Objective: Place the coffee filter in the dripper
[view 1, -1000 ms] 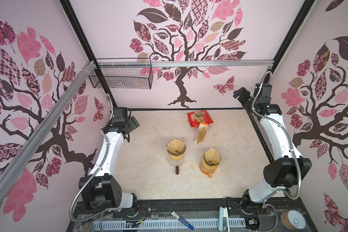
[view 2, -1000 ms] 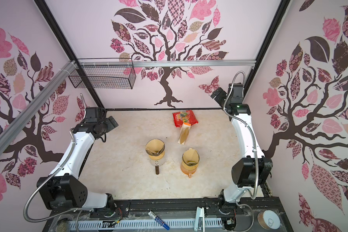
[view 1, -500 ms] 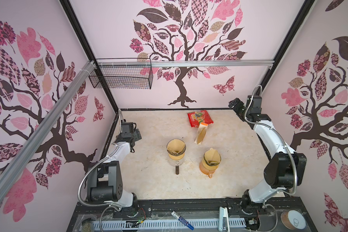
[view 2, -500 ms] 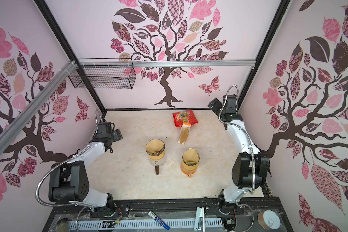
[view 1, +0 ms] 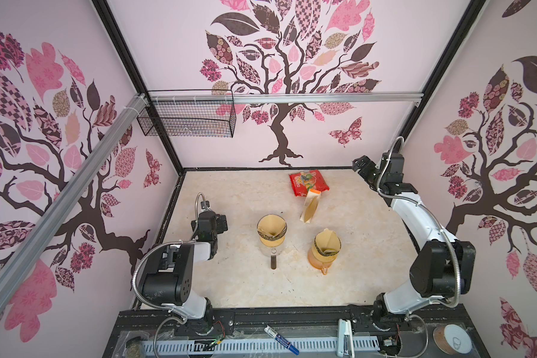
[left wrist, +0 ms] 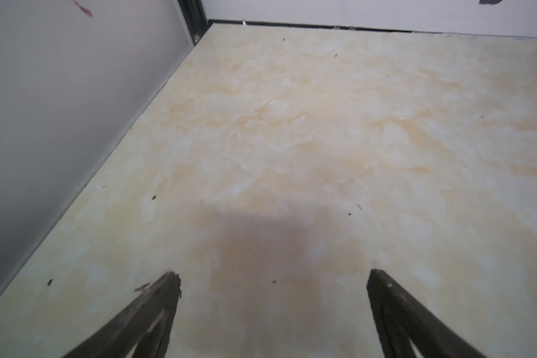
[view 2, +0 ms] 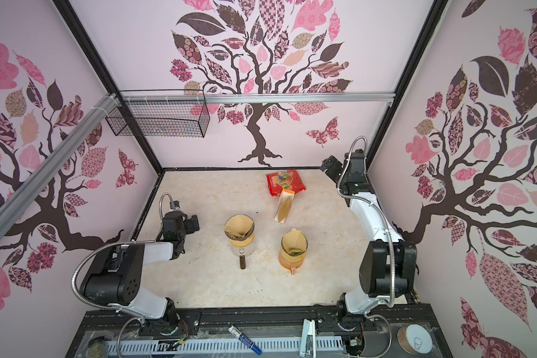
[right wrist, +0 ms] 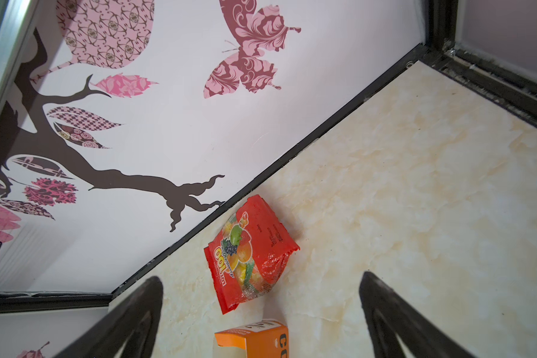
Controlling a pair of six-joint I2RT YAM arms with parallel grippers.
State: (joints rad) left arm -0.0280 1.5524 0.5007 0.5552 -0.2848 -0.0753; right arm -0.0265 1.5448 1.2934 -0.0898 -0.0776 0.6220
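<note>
A clear glass dripper (view 1: 272,245) with a dark band stands mid-table, with a brown coffee filter (view 1: 270,226) seated in its cone. To its right stands an orange dripper (view 1: 322,261), also lined with a brown filter (view 1: 326,242). Both show in both top views, the glass one again as dripper (view 2: 239,245). My left gripper (view 1: 222,220) hangs open low over bare table, left of the glass dripper; in the left wrist view the gripper (left wrist: 273,276) holds nothing. My right gripper (view 1: 361,164) is open near the back right corner, and in the right wrist view the gripper (right wrist: 261,276) is empty.
An open filter box (view 1: 310,207) with an orange top lies behind the drippers, just in front of a red candy bag (view 1: 307,183); the box (right wrist: 255,339) and bag (right wrist: 248,254) also appear in the right wrist view. A wire basket (view 1: 186,119) hangs on the back left wall. A marker (view 1: 281,339) lies on the front rail.
Both arms have drawn back and lowered: the left folded down toward the near left, the right sank along the right wall. Both grippers stayed open. The drippers have not moved.
</note>
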